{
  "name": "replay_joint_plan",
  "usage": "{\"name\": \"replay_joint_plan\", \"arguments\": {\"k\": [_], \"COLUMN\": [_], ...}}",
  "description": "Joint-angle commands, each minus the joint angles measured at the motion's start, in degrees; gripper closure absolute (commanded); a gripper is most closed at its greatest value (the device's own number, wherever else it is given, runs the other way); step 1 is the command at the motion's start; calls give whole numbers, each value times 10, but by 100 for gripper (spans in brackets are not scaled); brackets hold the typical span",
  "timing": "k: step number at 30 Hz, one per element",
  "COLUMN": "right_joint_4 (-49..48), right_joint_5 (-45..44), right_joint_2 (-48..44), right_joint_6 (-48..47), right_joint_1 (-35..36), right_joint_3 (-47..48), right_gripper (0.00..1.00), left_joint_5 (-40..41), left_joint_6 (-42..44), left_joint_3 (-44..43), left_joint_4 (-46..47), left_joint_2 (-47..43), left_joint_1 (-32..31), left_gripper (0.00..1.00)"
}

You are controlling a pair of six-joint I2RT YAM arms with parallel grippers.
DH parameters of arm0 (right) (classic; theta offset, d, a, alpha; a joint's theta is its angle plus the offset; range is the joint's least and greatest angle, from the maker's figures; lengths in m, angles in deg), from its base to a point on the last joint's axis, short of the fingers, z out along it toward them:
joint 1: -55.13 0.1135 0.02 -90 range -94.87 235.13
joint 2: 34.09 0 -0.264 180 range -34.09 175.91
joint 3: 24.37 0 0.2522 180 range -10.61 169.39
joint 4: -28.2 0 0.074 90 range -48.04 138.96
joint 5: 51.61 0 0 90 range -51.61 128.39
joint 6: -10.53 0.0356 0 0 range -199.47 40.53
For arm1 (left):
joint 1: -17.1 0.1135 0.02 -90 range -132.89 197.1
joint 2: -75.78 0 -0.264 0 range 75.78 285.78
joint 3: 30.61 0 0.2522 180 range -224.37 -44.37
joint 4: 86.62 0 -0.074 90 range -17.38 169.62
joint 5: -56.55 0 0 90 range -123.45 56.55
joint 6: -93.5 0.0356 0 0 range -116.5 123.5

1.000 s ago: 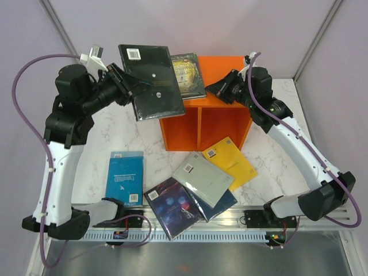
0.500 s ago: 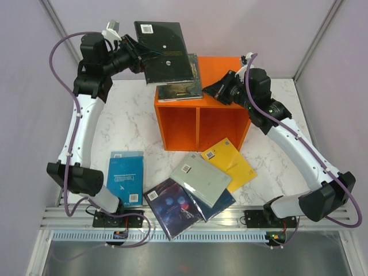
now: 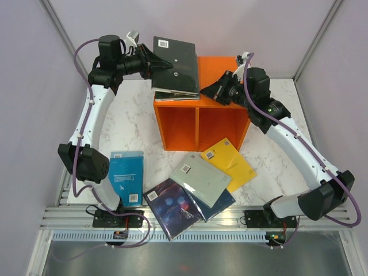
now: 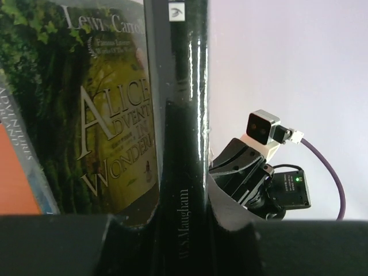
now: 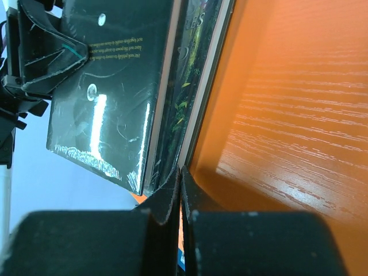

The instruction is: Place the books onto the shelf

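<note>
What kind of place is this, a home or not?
Probably a robotics test cell: a left arm and right arm bolted to a metal rail, plain lilac walls around a marble-look table, books and an orange shelf on it.

The left gripper (image 3: 150, 62) holds a black book (image 3: 177, 56) over the orange shelf (image 3: 199, 123) (its left side).

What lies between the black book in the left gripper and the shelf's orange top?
A green-covered Alice book, lying flat on the shelf top directly under the black book. The right wrist view shows the stack edge-on.
</note>
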Motion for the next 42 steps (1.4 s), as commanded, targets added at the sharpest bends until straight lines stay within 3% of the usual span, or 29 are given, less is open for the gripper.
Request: {"name": "replay_joint_plan", "arguments": {"k": [1, 5, 6, 13, 14, 16, 21, 24, 27, 35, 42], "right_joint_4": [50, 50, 50, 49, 50, 49, 48, 50, 51, 51, 58], "right_joint_5": [81, 83, 84, 92, 93, 94, 97, 98, 99, 104, 98], "right_joint_2": [48, 49, 48, 41, 39, 37, 29, 24, 16, -4, -17], "right_joint_6": [30, 31, 30, 30, 29, 29, 29, 29, 28, 30, 29], "right_joint_1": [36, 29, 26, 8, 6, 2, -3, -6, -8, -11, -11], "right_joint_3": [-21, -25, -29, -44, -47, -51, -61, -66, -74, -98, -113], "right_gripper": [100, 100, 100, 100, 100, 100, 100, 100, 100, 100, 100], "left_joint_5": [-34, -20, -18, -11, -8, -3, 26, 117, 185, 303, 484], "left_joint_6": [35, 61, 66, 104, 111, 117, 152, 211, 256, 308, 332], "left_joint_3": [-31, -32, -33, -30, -29, -31, -77, -206, -274, -270, -246], "left_joint_4": [3, -45, -52, -115, -122, -128, -201, -323, -397, -424, -424], "left_joint_2": [-8, -5, -4, 15, 14, 15, 34, 74, 111, 89, 3], "left_joint_1": [-3, -3, -3, -3, -3, -3, -3, -2, -2, -5, -7], "left_gripper": [92, 75, 67, 42, 25, 0, 0, 0, 0, 0, 0]}}
